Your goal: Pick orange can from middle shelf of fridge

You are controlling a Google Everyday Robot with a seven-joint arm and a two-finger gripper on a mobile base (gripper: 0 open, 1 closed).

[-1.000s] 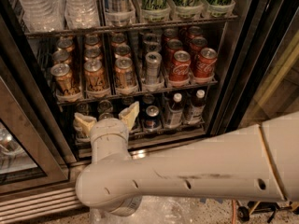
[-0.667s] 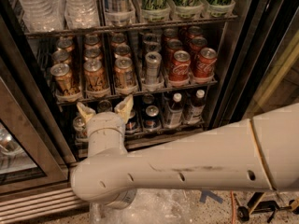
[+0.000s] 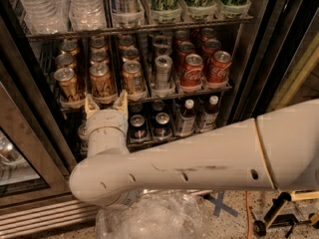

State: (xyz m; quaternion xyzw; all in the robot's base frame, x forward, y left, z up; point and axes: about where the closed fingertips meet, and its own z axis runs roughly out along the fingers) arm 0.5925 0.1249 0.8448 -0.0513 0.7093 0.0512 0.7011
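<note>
Your gripper (image 3: 105, 105) is open, with its two fingers spread just under the front orange can (image 3: 102, 81). That can stands on the left of the middle shelf (image 3: 169, 96) in the fridge (image 3: 255, 59).

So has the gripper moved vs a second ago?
Yes. The gripper has risen and shifted slightly left: its tips sat below the front rail of the middle shelf, now they reach it, just under a front orange can. Jaws open.

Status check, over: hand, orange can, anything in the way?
Hand open, fingertips at the middle shelf rail, just below a front-row orange can. Can not yet gripped, upright. Neighbouring cans close on either side.
</note>
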